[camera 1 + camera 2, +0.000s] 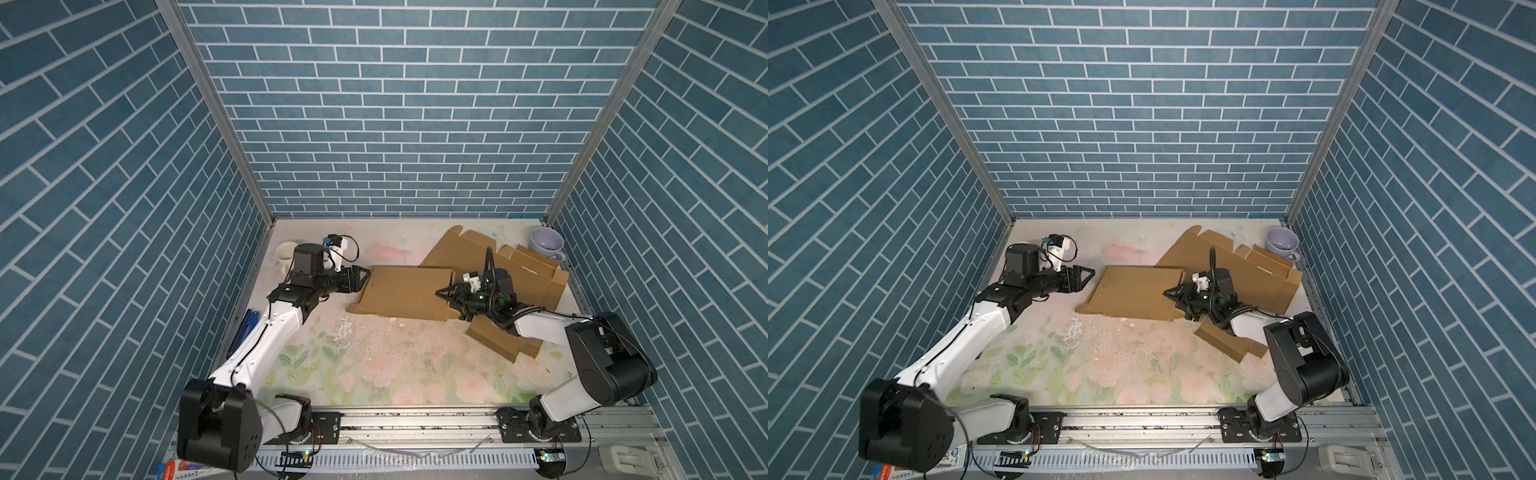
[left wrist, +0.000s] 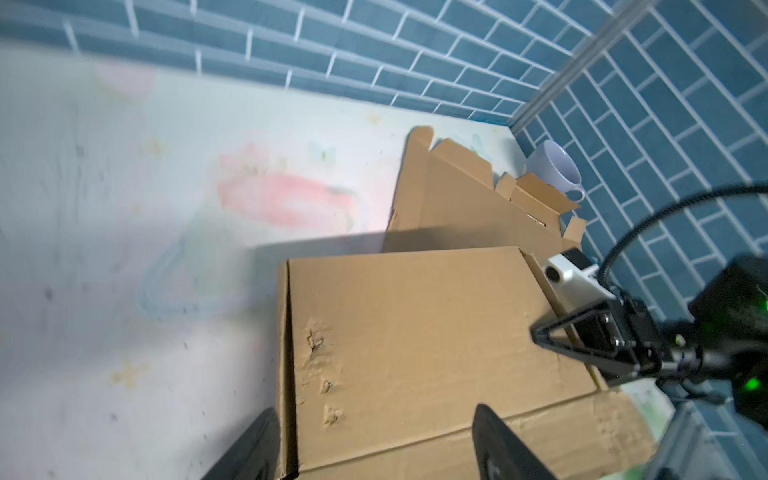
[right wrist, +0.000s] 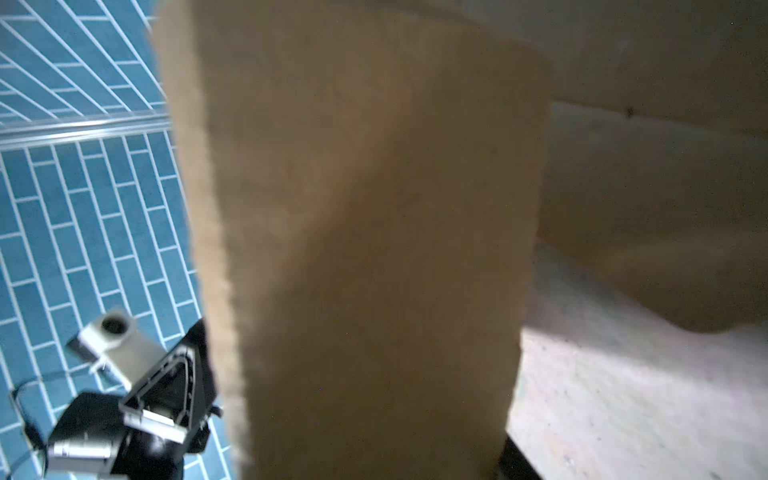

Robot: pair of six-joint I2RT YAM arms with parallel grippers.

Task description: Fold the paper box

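Observation:
The paper box is brown cardboard. Its folded-over panel lies mid-table, with more flat panels behind it and a flap at the front right. My left gripper is open above the panel's left edge. My right gripper is at the panel's right edge. In the right wrist view a blurred cardboard flap fills the space in front of its jaws and hides all but one fingertip.
A cream mug stands at the back left behind the left arm. A lilac cup sits in the back right corner. A blue object lies along the left wall. Blue brick walls enclose three sides.

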